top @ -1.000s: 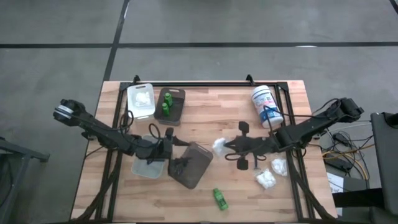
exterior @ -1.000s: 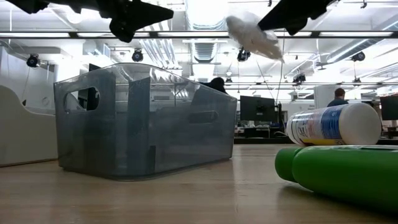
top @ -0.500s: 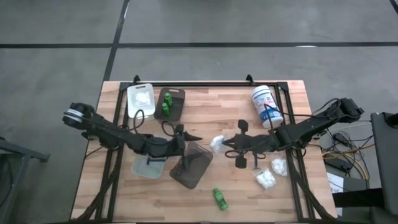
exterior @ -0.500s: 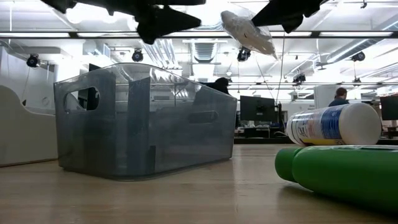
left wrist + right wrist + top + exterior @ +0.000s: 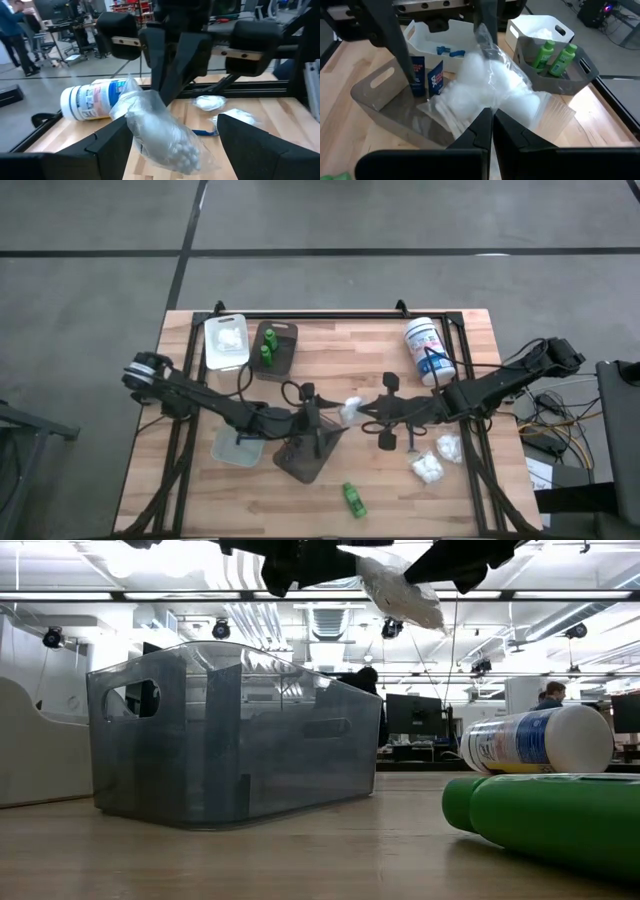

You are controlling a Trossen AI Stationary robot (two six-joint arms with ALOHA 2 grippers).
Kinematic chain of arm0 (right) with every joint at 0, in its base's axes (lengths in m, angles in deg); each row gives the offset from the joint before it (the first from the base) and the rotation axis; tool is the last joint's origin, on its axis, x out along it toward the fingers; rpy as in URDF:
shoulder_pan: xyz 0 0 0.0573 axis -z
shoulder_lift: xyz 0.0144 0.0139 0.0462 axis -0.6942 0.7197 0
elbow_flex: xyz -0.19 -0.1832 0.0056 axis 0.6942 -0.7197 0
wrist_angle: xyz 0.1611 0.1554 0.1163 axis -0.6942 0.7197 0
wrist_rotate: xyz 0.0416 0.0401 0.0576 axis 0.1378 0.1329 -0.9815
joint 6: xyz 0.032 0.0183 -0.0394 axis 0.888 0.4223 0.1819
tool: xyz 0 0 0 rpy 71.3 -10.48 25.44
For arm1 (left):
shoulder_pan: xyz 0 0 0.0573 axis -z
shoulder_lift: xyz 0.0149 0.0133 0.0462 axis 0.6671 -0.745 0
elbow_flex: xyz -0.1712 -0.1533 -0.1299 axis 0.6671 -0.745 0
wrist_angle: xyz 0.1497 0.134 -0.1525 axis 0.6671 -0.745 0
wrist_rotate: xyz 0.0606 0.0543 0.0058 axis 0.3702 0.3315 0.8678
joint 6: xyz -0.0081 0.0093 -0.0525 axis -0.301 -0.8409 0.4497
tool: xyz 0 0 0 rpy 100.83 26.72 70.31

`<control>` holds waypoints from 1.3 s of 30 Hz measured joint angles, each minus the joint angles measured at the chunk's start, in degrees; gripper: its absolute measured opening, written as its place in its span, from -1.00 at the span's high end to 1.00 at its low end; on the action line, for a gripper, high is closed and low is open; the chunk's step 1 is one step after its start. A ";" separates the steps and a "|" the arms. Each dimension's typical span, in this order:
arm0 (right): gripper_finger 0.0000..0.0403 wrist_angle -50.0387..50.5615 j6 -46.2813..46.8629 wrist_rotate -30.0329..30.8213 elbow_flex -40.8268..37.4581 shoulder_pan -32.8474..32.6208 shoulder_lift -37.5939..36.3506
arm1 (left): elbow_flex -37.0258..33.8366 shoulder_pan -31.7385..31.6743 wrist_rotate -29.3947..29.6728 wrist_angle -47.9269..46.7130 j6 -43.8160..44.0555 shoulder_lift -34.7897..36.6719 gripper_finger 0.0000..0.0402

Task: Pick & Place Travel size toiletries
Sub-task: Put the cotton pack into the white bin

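while the right tool (image 5: pixel 365 420) pinches a white packet (image 5: pixel 352 411) by its thin plastic edge, well above the worktop (image 5: pixel 380 360), we judge a slip to be the main risk: in the right wrist view the bulk of the packet (image 5: pixel 485 87) hangs clear of the closed fingers and could swing or pull free. the left tool (image 5: pixel 318 418) sits just beside it, fingers spread, over the grey bin (image 5: pixel 310 452). in the left wrist view the packet (image 5: pixel 160 127) lies between those open fingers, which do not yet touch it. if this is a handover, we note two hazards: the tools could knock each other at such close quarters, and a release made before the left fingers close would drop the packet. it might fall inside the bin, but it hangs near the rim and could land outside. other items lie apart: a green bottle (image 5: pixel 353 499) near the front edge, two packets (image 5: pixel 436 460) by the right arm, green bottles (image 5: pixel 267 348) in the brown tray (image 5: pixel 284 361), and a white tray (image 5: pixel 226 341) holding a packet.
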 joint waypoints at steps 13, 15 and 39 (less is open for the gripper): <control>0.96 0.00 -0.31 -0.04 0.00 0.00 0.00 | -0.33 -0.24 2.29 -0.34 0.18 0.10 0.03; 0.96 -0.02 -0.30 -0.05 0.00 0.00 0.00 | -0.33 -0.24 2.99 -0.74 0.20 0.10 0.16; 0.61 0.02 -0.61 -0.65 0.00 0.02 0.00 | -1.14 -0.32 4.14 -2.96 0.16 0.15 0.96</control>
